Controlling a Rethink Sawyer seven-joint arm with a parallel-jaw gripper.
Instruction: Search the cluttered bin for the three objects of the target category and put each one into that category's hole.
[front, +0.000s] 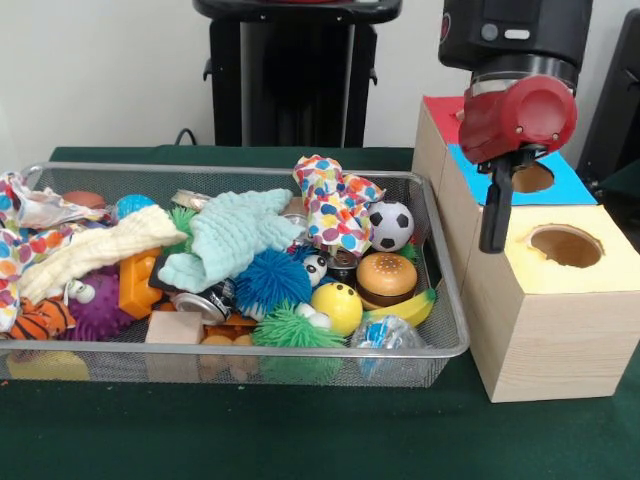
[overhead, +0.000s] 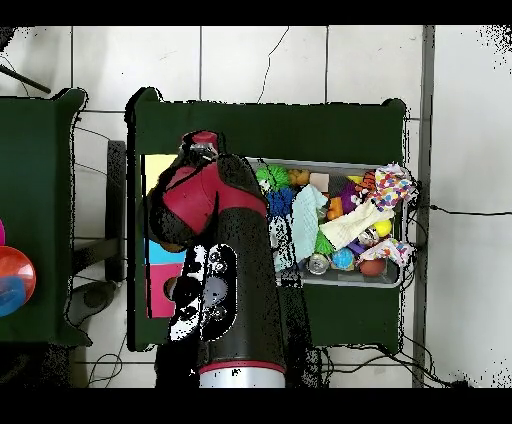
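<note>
A wire mesh bin (front: 445, 290) holds a pile of toys and cloths. Among them are a soccer ball (front: 390, 225), a toy burger (front: 386, 277), a yellow ball with a face (front: 337, 305), a banana (front: 405, 310) and a blue spiky ball (front: 272, 280). To the bin's right stand three wooden boxes, each with a round hole: yellow-topped (front: 540, 330), blue-topped (front: 572, 188) and red-topped (front: 440, 108). My gripper (front: 495, 235) hangs over the boxes, between the blue and yellow holes, with nothing visible in it. In the overhead view the arm (overhead: 205, 200) hides the gripper and most of the boxes.
A mint cloth (front: 235, 235), a cream cloth (front: 95, 250) and a polka-dot cloth (front: 335, 205) lie over other things. An orange block (front: 138, 285), a purple spiky ball (front: 100, 310), a can (front: 205, 303) and a green spiky ball (front: 290, 330) fill the bin (overhead: 330, 165).
</note>
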